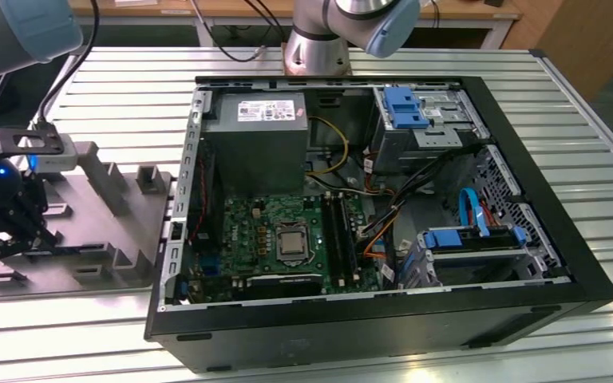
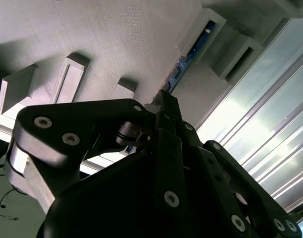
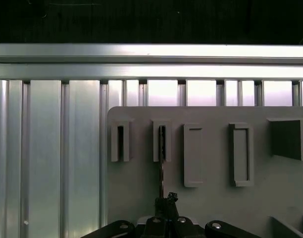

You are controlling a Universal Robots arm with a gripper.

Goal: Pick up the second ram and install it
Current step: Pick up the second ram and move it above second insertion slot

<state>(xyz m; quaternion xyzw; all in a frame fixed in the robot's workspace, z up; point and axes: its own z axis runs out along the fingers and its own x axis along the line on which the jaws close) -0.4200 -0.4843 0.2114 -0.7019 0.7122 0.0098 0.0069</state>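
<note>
Gripper [image 1: 17, 238] is at the bench's [image 1: 125, 88] edge on the exterior view's left, down over the grey tray [image 1: 104, 239] and well apart from the open PC case [image 1: 392, 319]. The second ram [image 3: 161, 168] is in the tray, standing on its long edge, with its far end seated in the second slotted block [image 3: 161, 141] from the tray's corner, in the row along the tray edge nearest the bench rail [image 3: 151, 52]. In the second wrist view the blue-green strip [image 2: 191, 52] runs out of that block straight into the claw tips [image 2: 164, 99]. The claw is narrow: in both wrist views the fingers are pinched together on the ram's near end [image 3: 167, 201], with no gap beside the board. The strip looks level with the tray floor [image 3: 211, 198], not lifted clear of the block. In the case, the motherboard [image 1: 253, 231] lies flat, with the long black slots [image 1: 338, 231] beside the CPU socket [image 1: 288, 242].
</note>
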